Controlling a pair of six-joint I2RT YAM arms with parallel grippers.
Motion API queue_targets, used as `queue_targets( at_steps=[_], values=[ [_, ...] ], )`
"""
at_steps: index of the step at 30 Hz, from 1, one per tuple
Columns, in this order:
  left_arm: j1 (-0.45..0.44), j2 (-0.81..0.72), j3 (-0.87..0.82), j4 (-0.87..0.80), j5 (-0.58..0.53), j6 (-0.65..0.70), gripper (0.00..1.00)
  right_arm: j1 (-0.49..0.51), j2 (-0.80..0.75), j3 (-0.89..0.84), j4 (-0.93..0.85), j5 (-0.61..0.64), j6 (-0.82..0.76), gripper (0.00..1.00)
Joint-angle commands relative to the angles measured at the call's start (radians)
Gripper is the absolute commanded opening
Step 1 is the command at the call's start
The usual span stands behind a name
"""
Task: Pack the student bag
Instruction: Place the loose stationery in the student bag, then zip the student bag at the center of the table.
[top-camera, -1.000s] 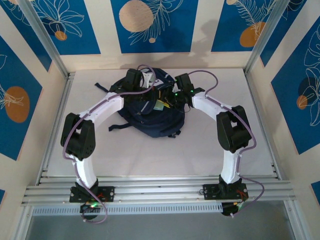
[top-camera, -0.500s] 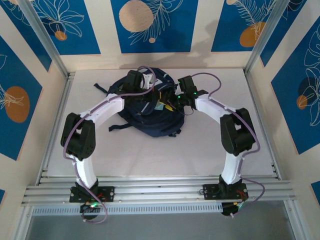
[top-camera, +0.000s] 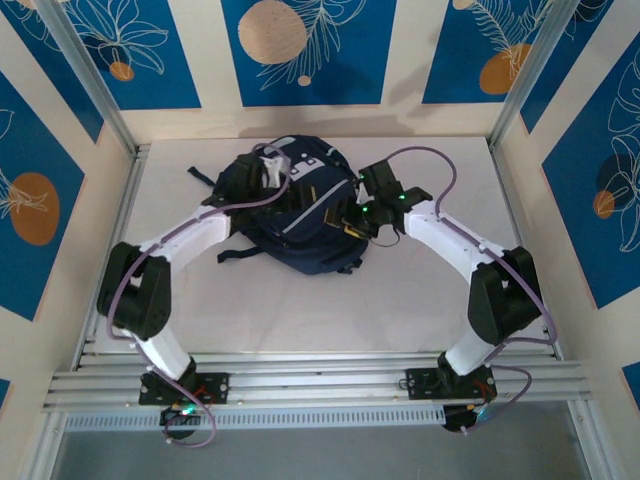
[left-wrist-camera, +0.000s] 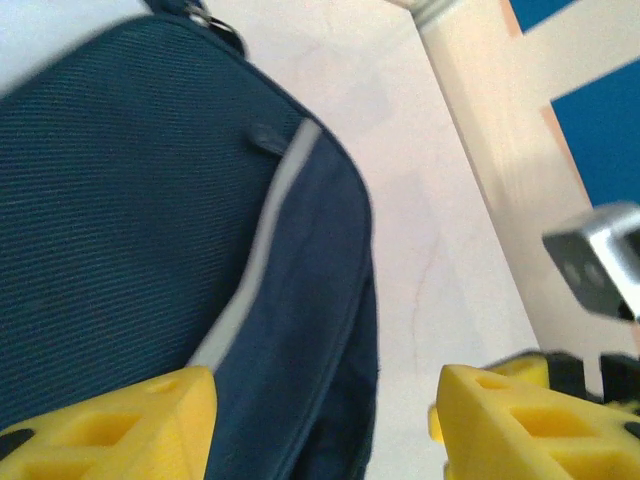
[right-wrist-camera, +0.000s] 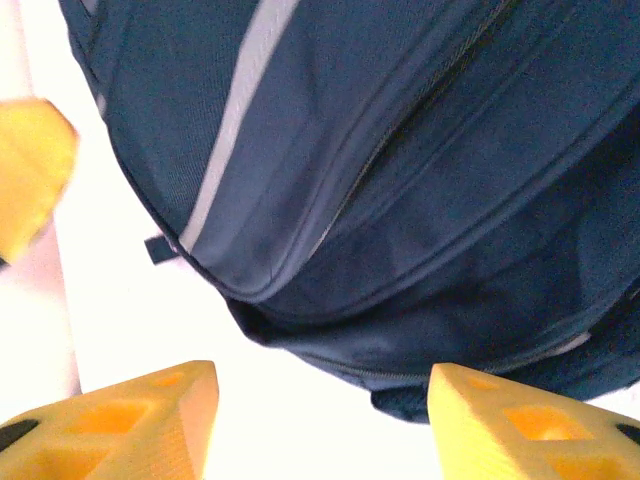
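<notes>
Spotting the whole student bag (top-camera: 295, 215) flat on the table (top-camera: 420, 300) from overhead; up close, catching navy weave, grey stripe. Left gripper (left-wrist-camera: 320, 390), right gripper (right-wrist-camera: 320, 385): parted, clamping nothing.

Student bag (left-wrist-camera: 120, 230): matt navy woven cloth, fine ribbed weave, grey trim. Right gripper fingers (right-wrist-camera: 140, 420): matt yellow plastic. Table (top-camera: 300, 320): smooth, white.

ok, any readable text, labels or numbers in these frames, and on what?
No readable text anywhere.
On the student bag: any print is too small to read from the top view; the wrist views show plain fabric.
On the wall panels: leaf and circle artwork, no lettering.
</notes>
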Motion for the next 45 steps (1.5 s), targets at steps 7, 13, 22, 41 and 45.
queue_targets(
  at_steps=[7,13,22,41,45],
  values=[
    [0.114,-0.118,-0.263,0.107,-0.046,0.003,0.57,0.126,0.058,0.048,0.028,0.129,0.110,0.61],
    [0.116,-0.098,-0.340,0.246,0.017,0.066,0.58,0.105,0.072,0.037,0.042,0.171,0.062,0.69],
    [0.111,-0.018,-0.280,0.129,-0.016,0.164,0.58,0.085,0.073,-0.028,0.109,0.137,0.063,0.72],
    [0.063,-0.001,-0.257,-0.027,0.048,0.367,0.43,0.084,0.157,-0.029,0.162,0.079,0.045,0.75],
    [0.055,-0.037,-0.299,-0.074,0.006,0.391,0.39,0.077,0.164,-0.026,0.171,0.061,0.042,0.75]
  ],
)
